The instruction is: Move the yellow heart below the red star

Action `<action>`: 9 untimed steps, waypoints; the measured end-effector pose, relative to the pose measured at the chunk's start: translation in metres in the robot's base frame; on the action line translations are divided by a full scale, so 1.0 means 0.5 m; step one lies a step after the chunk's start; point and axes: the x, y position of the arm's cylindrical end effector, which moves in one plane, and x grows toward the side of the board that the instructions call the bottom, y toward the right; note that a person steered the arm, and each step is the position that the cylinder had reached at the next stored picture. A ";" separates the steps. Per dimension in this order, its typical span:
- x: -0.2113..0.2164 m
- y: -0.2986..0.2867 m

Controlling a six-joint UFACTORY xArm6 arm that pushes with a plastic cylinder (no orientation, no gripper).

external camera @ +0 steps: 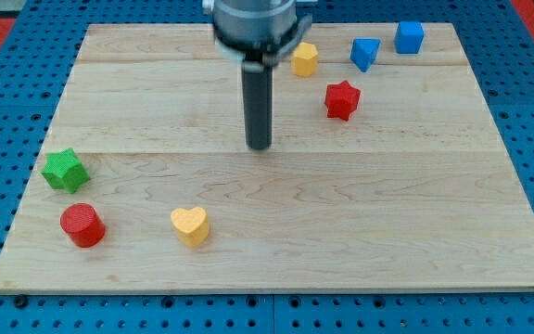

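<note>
The yellow heart (190, 224) lies on the wooden board near the view's bottom, left of centre. The red star (342, 99) lies in the upper right part of the board. My tip (260, 146) rests near the board's middle, well above and to the right of the yellow heart and to the left of and slightly below the red star. It touches no block.
A red cylinder (82, 224) and a green star (65, 171) lie at the left. A yellow hexagon (305, 58), a blue block (364, 53) and a blue cube (409, 37) lie along the top right. The wooden board (387, 232) sits on a blue pegboard.
</note>
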 end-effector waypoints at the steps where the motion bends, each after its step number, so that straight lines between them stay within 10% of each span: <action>1: 0.246 0.058; 3: 0.234 -0.126; 6: 0.170 -0.089; 7: 0.280 -0.107; 9: 0.166 -0.291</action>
